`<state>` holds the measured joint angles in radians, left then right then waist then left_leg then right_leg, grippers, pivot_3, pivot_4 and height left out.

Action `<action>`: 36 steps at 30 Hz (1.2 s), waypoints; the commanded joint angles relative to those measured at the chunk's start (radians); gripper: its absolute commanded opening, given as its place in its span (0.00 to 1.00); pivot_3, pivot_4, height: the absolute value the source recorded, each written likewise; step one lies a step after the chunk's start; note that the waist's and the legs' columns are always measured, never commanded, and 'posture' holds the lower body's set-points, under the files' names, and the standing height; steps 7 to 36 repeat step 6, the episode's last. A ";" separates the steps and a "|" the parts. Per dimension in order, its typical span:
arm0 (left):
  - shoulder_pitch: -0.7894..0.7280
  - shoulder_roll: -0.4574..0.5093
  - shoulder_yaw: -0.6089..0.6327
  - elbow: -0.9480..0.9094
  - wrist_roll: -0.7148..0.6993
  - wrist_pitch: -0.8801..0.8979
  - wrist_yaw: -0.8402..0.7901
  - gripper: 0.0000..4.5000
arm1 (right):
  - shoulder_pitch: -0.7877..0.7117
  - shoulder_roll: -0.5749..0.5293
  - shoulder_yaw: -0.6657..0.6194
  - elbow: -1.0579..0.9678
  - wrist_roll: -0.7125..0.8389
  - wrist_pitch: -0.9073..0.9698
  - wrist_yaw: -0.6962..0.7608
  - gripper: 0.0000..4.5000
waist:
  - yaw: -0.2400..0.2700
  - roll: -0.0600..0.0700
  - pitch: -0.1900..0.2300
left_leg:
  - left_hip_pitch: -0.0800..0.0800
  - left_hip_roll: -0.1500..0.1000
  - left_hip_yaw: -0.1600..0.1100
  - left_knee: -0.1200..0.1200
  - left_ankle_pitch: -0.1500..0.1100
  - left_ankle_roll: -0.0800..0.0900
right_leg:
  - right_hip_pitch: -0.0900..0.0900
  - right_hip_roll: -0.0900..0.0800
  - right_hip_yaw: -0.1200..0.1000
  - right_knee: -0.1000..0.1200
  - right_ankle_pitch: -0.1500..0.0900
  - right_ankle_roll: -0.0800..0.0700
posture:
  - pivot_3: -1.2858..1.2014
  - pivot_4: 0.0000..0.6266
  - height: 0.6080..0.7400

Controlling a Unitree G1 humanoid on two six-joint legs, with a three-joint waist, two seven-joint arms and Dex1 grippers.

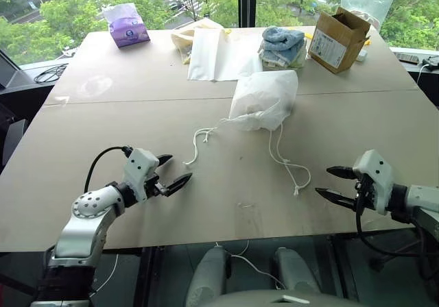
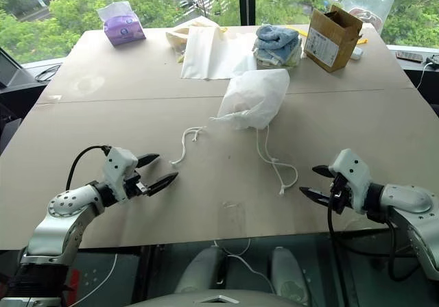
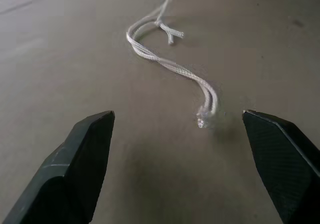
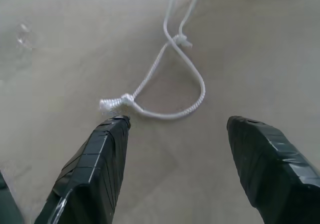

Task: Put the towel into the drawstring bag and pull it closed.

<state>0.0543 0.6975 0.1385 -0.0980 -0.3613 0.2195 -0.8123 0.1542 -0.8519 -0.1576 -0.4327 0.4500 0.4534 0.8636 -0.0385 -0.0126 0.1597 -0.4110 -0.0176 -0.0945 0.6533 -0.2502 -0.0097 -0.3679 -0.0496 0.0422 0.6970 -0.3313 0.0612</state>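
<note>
drawstring bag (image 1: 264, 100) mid-table, mouth not yet cinched, towel likely inside (bulge, unconfirmed) | left gripper (image 1: 171, 173) spread, empty; left cord (image 1: 197, 144) end just ahead | right gripper (image 1: 334, 183) spread, empty; right cord (image 1: 291, 168) nearer it

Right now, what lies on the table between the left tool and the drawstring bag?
In the left eye view, only the bag's white cord lies on the table between the left tool and the drawstring bag.
</note>
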 commanded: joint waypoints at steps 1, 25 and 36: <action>0.041 0.015 0.032 -0.050 -0.023 0.006 -0.033 0.96 | 0.052 0.042 -0.112 0.103 0.006 -0.182 0.075 0.74 | 0.002 0.000 0.000 | 0.002 0.000 0.000 0.000 0.000 0.000 | 0.002 0.000 0.000 -0.001 0.000 0.000 | 0.52 0.24 1.00; 0.061 0.009 0.056 -0.074 -0.024 0.005 -0.022 0.96 | 0.009 0.124 -0.231 0.226 0.117 -0.259 0.127 0.74 | 0.002 0.002 0.002 | 0.017 0.001 0.003 -0.004 -0.001 0.001 | 0.016 -0.001 0.002 -0.003 0.000 0.000 | 0.52 0.24 1.00; 0.061 0.009 0.056 -0.074 -0.024 0.005 -0.022 0.96 | 0.009 0.124 -0.231 0.226 0.117 -0.259 0.127 0.74 | 0.002 0.002 0.002 | 0.017 0.001 0.003 -0.004 -0.001 0.001 | 0.016 -0.001 0.002 -0.003 0.000 0.000 | 0.52 0.24 1.00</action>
